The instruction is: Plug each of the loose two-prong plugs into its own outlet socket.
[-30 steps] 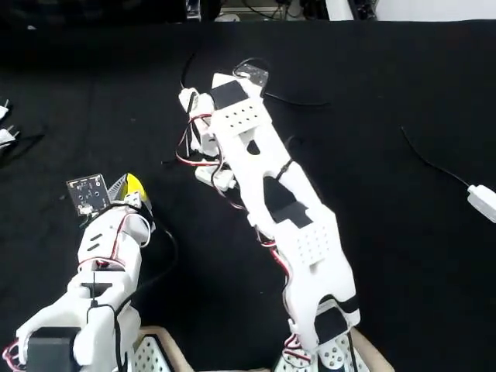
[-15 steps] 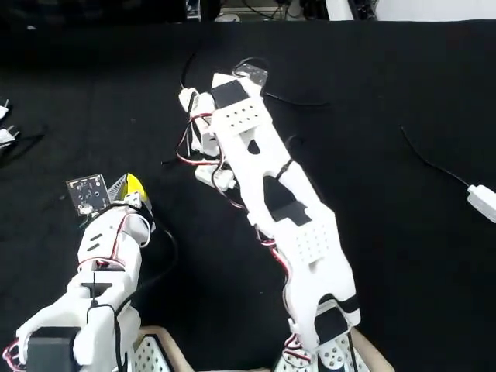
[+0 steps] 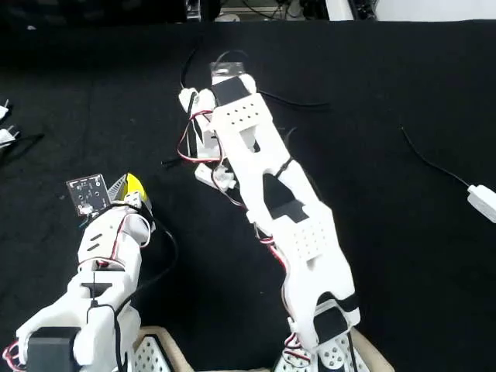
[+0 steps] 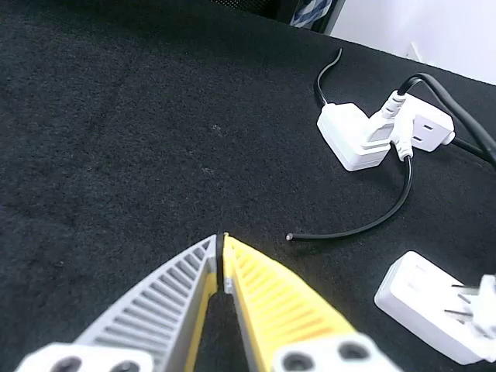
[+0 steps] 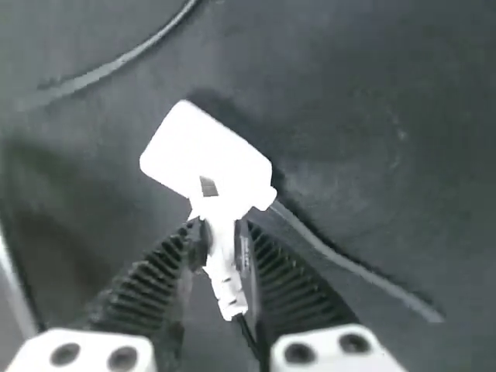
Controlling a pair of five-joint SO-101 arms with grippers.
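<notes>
My right gripper is shut on a white two-prong plug that sits against a white outlet block; its black cable trails away over the cloth. From above, that gripper is near the middle of the table. My left gripper is shut and empty, hovering over bare black cloth, and it sits at the near left. Beyond it lie a white outlet block with a white plug in it, and another white block with bare prongs beside it.
Black cloth covers the table. Small white plugs lie at the left edge. A white adapter with a thin black cable lies at the right edge. A loose black wire end curves near the left gripper.
The right arm has turned its gripper a little. The left arm has not moved.
</notes>
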